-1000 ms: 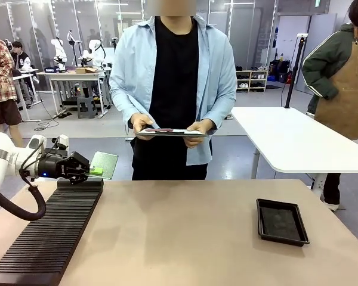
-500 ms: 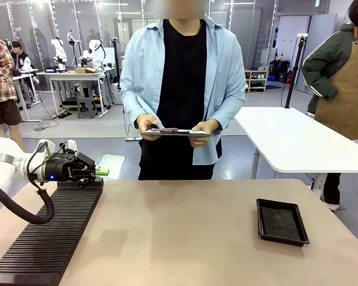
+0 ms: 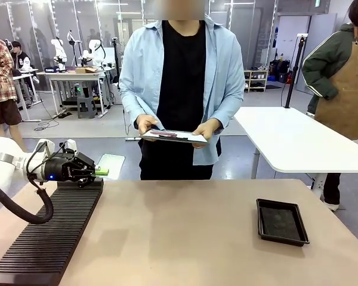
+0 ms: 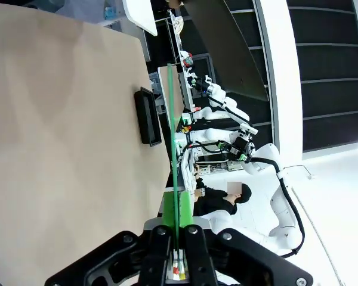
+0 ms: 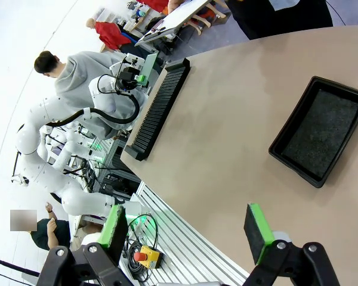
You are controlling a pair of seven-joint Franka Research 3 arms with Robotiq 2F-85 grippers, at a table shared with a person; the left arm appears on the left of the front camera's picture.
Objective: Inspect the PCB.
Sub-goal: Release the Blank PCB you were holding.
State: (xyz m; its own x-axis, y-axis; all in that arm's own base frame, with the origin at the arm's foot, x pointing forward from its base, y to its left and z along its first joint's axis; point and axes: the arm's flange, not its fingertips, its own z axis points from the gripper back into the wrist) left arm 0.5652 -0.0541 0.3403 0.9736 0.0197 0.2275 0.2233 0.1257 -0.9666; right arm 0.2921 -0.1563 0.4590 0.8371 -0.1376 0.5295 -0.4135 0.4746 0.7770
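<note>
Since a second ago the left gripper (image 3: 99, 171) has shifted a little toward the table's middle and rolled the PCB (image 3: 112, 165), which leaned up toward the front camera then and now lies nearly flat. The person's clipboard (image 3: 174, 136) has also tipped forward, showing its white paper. The left gripper's fingers are clenched on one edge of the PCB, holding it in the air just past the far end of the black slotted rack (image 3: 53, 229), beyond the table (image 3: 185, 238) edge. In the left wrist view the board (image 4: 176, 179) shows edge-on as a thin green line running up from between the two fingers. The right gripper (image 5: 185, 229) hangs over the near part of the table, well apart from the rack, its green-padded fingers released and spread wide with nothing between them. A shallow black tray (image 3: 258, 218) sits on the table far to the right of the rack. Both of the person's hands (image 3: 146, 124) hold the clipboard beyond the rack's far end.
</note>
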